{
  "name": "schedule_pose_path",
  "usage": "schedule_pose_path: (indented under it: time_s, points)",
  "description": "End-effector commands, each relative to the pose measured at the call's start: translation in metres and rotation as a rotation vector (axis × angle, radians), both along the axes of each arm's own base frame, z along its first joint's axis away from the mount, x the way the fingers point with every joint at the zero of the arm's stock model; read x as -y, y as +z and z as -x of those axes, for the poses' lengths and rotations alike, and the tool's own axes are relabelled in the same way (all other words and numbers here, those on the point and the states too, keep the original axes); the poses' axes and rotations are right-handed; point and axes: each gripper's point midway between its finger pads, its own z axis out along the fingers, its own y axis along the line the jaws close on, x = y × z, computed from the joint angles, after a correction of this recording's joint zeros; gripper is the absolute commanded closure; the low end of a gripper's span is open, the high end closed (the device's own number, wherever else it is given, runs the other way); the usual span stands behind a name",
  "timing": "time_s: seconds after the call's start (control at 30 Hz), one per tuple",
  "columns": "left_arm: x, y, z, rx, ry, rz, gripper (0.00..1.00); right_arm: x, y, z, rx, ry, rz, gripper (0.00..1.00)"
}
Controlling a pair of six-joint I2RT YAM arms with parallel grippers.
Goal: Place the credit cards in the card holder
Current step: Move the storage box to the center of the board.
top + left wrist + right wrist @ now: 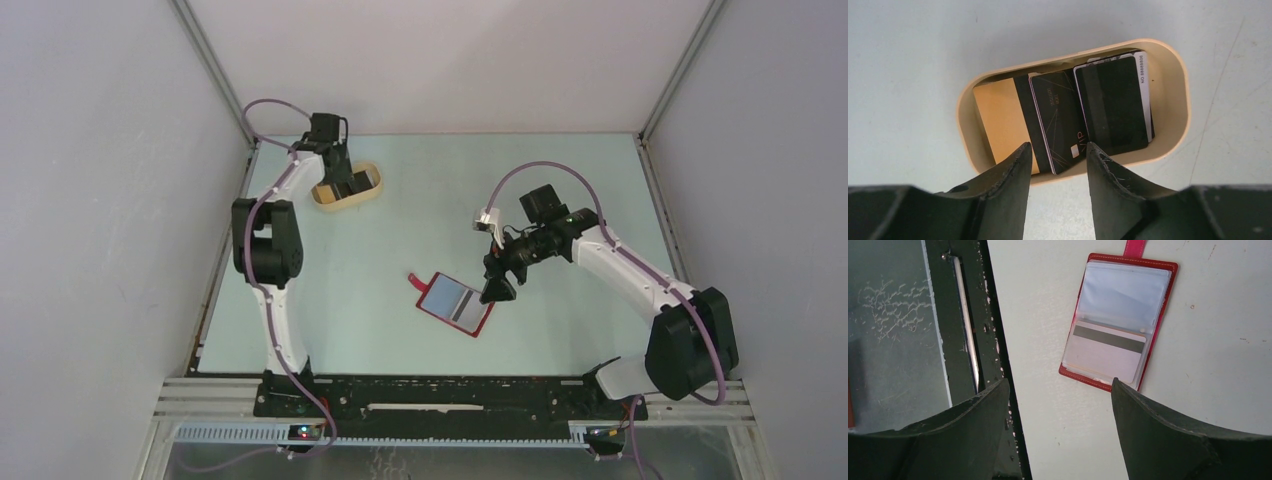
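**Task items.** The card holder [447, 298] is lying open and flat on the table [430, 210], near its middle, with its red border and a pink tab [1134, 247] showing. In its clear pockets [1123, 295], one pale card with a dark stripe [1105, 357] is sitting in the lower sleeve. The other credit cards are leaning in the tan oval dish [1168, 65] at the far left of the table: an orange-yellow card [998, 115], a black card marked "VIP" [1058, 120], and a dark striped card [1113, 105] over a white numbered one [1144, 75].

**Claws.** You are holding the left gripper [1058, 146] over the near rim of the dish, jaws about half apart, with the lower corner of the black card lying between the fingers [1013, 170]. They are gripping nothing that I can confirm. You are holding the right gripper [1059, 381] spread wide and empty at the near right edge of the holder. One fingertip [1120, 390] is overlapping the holder's corner.

**Hard to make out.** I cannot tell whether the left fingers are touching the black card or the dish wall, nor whether the right fingertip is resting on the holder or hovering above it. In the overhead view the left arm is covering part of the dish's contents. The number of cards stacked under the dark one is unclear.
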Motion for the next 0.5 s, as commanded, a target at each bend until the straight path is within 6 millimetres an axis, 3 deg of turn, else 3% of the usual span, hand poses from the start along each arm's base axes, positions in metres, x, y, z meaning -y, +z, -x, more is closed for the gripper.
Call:
schedule_pose_path:
  time_s: [0.0,0.13,0.33,0.47]
  points:
    - [-0.007,0.007,-0.009,-0.001,-0.006,-0.025,0.51,-0.004,0.01,-0.013,0.034,-0.015,-0.02,0.16]
    - [-0.006,-0.002,-0.012,-0.025,-0.013,-0.011,0.54,-0.004,0.008,-0.014,0.025,-0.019,-0.017,0.16]
    - [-0.004,0.0,-0.015,-0.021,-0.023,0.021,0.54,-0.003,0.006,-0.016,0.012,-0.023,-0.011,0.17]
    - [0.009,0.005,-0.016,-0.015,-0.082,0.075,0.54,-0.003,0.006,-0.015,0.006,-0.022,-0.012,0.17]
